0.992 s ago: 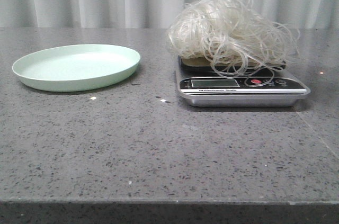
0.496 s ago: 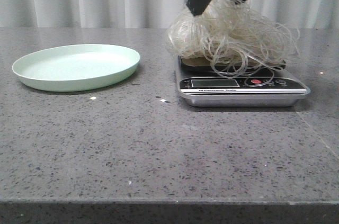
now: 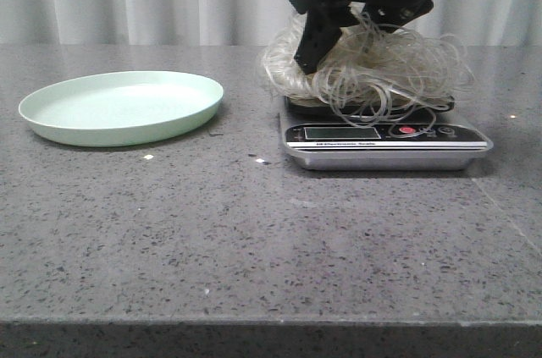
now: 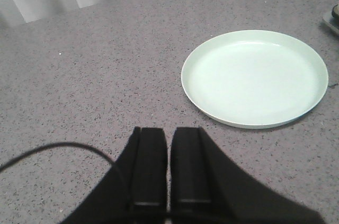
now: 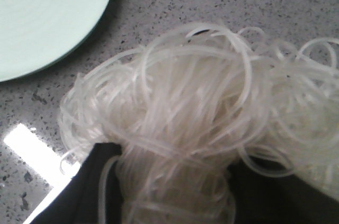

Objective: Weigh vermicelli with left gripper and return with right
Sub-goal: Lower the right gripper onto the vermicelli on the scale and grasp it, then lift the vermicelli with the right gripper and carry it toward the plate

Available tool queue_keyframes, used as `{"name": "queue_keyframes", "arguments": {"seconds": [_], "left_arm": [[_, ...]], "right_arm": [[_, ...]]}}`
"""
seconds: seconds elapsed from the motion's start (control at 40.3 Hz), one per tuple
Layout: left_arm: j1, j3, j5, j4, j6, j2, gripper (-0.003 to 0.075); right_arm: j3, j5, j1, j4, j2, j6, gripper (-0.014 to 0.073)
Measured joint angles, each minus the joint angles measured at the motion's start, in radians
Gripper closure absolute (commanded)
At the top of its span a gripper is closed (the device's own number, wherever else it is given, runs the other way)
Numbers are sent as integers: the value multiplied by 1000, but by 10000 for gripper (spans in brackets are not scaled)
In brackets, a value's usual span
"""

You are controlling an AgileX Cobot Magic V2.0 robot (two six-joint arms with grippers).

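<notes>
From the front, the vermicelli (image 3: 368,66) sits as a fluffy tangle on the scale (image 3: 385,136), which stands on the grey speckled table (image 3: 254,239) right of centre, its loops hanging over the pan's rim and down towards the display. The right gripper (image 3: 351,36) reaches down from above into the top of the tangle; one dark finger is buried in the strands on the left side of the pile, the other is mostly lost behind noodles, so the jaws stand apart with noodles between them, though whether they have clamped cannot be told here. The pale-green plate (image 3: 123,107) lies well apart to the left, with a few pale crumbs on the table between it and the scale. In the left wrist view, the left gripper (image 4: 168,168) hovers above bare table with its two black fingers pressed together, holding nothing; the plate (image 4: 254,78) lies beyond it, and a corner of the scale (image 4: 332,16) shows at the frame edge. In the right wrist view, noodles (image 5: 196,128) fill the space between the dark fingers (image 5: 87,192), bunched where they pass between them, with the plate's (image 5: 47,17) rim close by.
</notes>
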Motion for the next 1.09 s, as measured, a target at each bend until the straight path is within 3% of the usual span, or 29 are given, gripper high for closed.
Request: {"name": "queue_keyframes", "arguments": {"seconds": [0.025,0.074,0.496,0.893,1.091], "left_arm": [[0,0,0,0,0,0,575],[0,0,0,0,0,0,575],[0,0,0,0,0,0,575],[0,0,-2,0,0,0,575],[0,0,-2,0,0,0,575]], "right_arm": [[0,0,0,0,0,0,461],[0,0,0,0,0,0,430],[0,19,0,0,-29,0,442],[3,17,0,-7,-221,0,442],[-83,17,5,-7,-252,0,442]]}}
